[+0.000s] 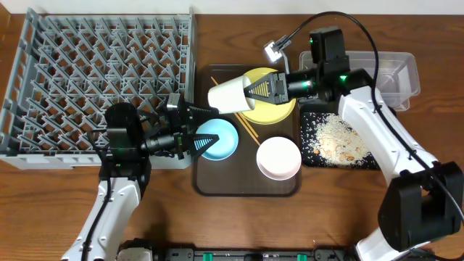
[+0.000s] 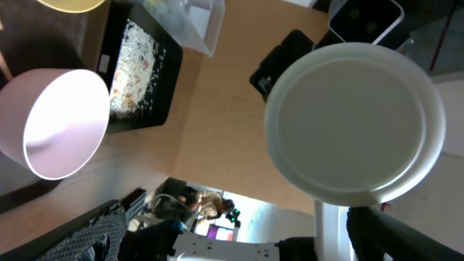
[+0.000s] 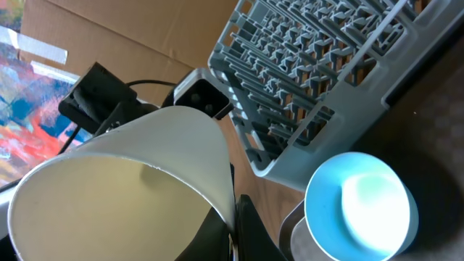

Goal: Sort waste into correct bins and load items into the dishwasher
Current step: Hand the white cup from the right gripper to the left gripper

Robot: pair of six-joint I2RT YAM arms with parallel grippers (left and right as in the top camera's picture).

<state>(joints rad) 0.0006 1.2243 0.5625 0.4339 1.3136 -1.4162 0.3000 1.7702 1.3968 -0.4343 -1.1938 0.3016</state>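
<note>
Small white cup (image 1: 229, 95): judged light, rigid, smooth, breakable; held tilted, upper centre of overhead frame; right tool (image 1: 251, 90) pinches its rim wall; left tool (image 1: 194, 136) spread beside light blue bowl (image 1: 220, 138).

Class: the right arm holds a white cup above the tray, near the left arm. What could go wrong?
The white cup, gripped only at its rim by the right fingers, might slip onto the yellow plate. The left fingers sit open close by; the arms may collide heading for the rack.
</note>
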